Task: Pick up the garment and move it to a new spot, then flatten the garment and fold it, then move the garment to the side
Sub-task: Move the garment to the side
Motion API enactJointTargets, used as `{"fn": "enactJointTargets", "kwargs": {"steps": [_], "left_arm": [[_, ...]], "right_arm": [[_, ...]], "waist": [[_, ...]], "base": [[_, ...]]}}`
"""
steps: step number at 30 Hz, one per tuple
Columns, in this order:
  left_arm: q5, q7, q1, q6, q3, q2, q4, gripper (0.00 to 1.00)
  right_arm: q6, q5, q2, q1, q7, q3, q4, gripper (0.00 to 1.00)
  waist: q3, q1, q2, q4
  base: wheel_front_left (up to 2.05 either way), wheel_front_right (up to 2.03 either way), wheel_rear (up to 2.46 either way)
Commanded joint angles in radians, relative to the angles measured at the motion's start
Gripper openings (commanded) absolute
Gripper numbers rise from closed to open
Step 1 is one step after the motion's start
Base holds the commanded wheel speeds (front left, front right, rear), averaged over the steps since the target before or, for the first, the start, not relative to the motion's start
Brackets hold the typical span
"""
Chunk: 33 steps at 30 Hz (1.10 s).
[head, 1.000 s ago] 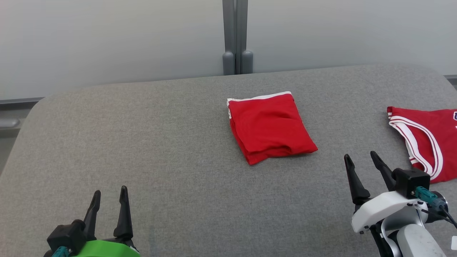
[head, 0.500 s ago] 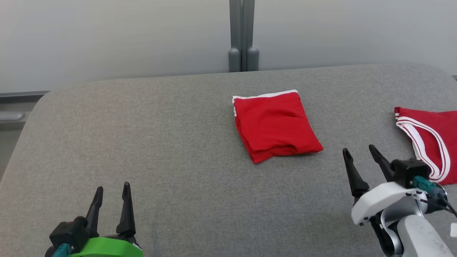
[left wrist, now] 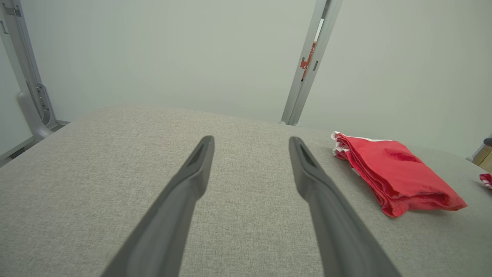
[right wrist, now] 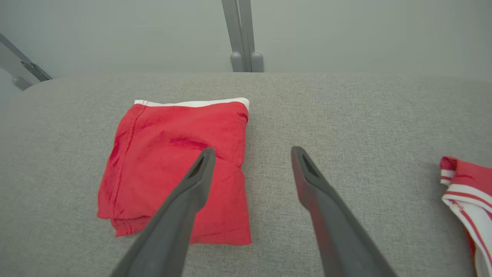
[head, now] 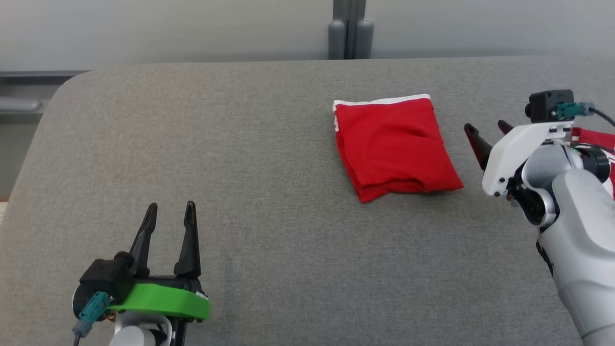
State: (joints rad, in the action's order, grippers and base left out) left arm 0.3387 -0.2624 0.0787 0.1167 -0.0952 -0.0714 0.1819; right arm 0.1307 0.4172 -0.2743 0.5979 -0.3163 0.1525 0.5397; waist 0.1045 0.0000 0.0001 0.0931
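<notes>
A red garment [head: 394, 144] with a white hem lies folded into a thick square on the grey padded table [head: 240, 144], right of centre. My right gripper [head: 485, 126] hovers open just to its right, with nothing between the fingers. In the right wrist view the gripper [right wrist: 252, 150] looks down over the fold's [right wrist: 173, 165] right edge. My left gripper [head: 171, 205] stands open and empty near the front left, well away from the cloth. Its own camera shows the gripper [left wrist: 250, 139] above bare table, with the folded garment [left wrist: 396, 177] off to the right.
A second red garment [head: 596, 138] with white stripes lies at the table's right edge, mostly hidden behind my right arm. It shows more plainly as a striped garment [right wrist: 465, 181] in the right wrist view. A grey post [head: 350, 29] stands behind the table's far edge.
The head camera has shifted, sliding the whole scene right and up. My right arm has reached forward, coming level with the folded garment's right side and covering the striped one. Both grippers stay open.
</notes>
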Motion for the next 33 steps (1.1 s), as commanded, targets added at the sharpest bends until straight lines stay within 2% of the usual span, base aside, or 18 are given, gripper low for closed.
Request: {"fn": "enactJointTargets", "kwargs": {"steps": [1, 9, 13, 18, 19, 21, 26, 33], "left_arm": [[-0.009, -0.002, 0.025, 0.003, 0.000, 0.002, -0.005, 1.00], [0.005, -0.002, 0.071, 0.006, -0.024, 0.013, -0.014, 1.00], [0.010, -0.002, 0.076, 0.007, -0.028, 0.017, -0.017, 1.00], [0.004, -0.002, 0.076, 0.008, -0.026, 0.019, -0.017, 1.00], [0.003, -0.002, 0.076, 0.009, -0.026, 0.019, -0.015, 1.00], [-0.003, -0.002, 0.072, 0.009, -0.023, 0.019, -0.011, 1.00], [-0.009, -0.002, 0.045, 0.009, -0.008, 0.019, -0.006, 1.00], [-0.016, -0.002, 0.002, 0.009, 0.025, 0.019, -0.010, 1.00]], "right_arm": [[0.000, -0.007, -0.003, 0.041, -0.016, 0.005, 0.034, 1.00], [0.000, -0.041, 0.009, 0.191, -0.088, -0.048, 0.288, 1.00], [0.000, -0.035, 0.031, 0.227, -0.075, -0.068, 0.364, 1.00], [0.000, -0.041, 0.044, 0.235, -0.086, -0.045, 0.435, 1.00], [0.000, -0.042, 0.042, 0.236, -0.084, -0.038, 0.446, 0.91], [0.000, -0.050, 0.030, 0.238, -0.055, -0.027, 0.454, 0.01], [-0.001, -0.059, 0.009, 0.250, -0.032, 0.027, 0.453, 0.00], [-0.001, -0.035, -0.051, 0.277, -0.093, 0.190, 0.375, 0.00]], "waist": [[0.063, 0.0000, -0.0001, 0.064], [0.134, 0.0000, -0.0001, 0.135], [0.150, 0.0000, -0.0001, 0.151], [0.150, 0.0000, -0.0001, 0.151], [0.147, 0.0000, -0.0001, 0.149], [0.137, 0.0000, -0.0001, 0.143], [0.098, 0.0000, -0.0001, 0.107], [0.039, 0.0000, -0.0001, 0.006]], "base": [[0.00, 0.00, 0.00], [0.00, 0.00, 0.00], [0.00, 0.00, 0.00], [0.00, 0.00, 0.00], [0.00, 0.00, 0.00], [0.00, 0.00, 0.00], [0.00, 0.00, 0.00], [0.00, 0.00, 0.00]]}}
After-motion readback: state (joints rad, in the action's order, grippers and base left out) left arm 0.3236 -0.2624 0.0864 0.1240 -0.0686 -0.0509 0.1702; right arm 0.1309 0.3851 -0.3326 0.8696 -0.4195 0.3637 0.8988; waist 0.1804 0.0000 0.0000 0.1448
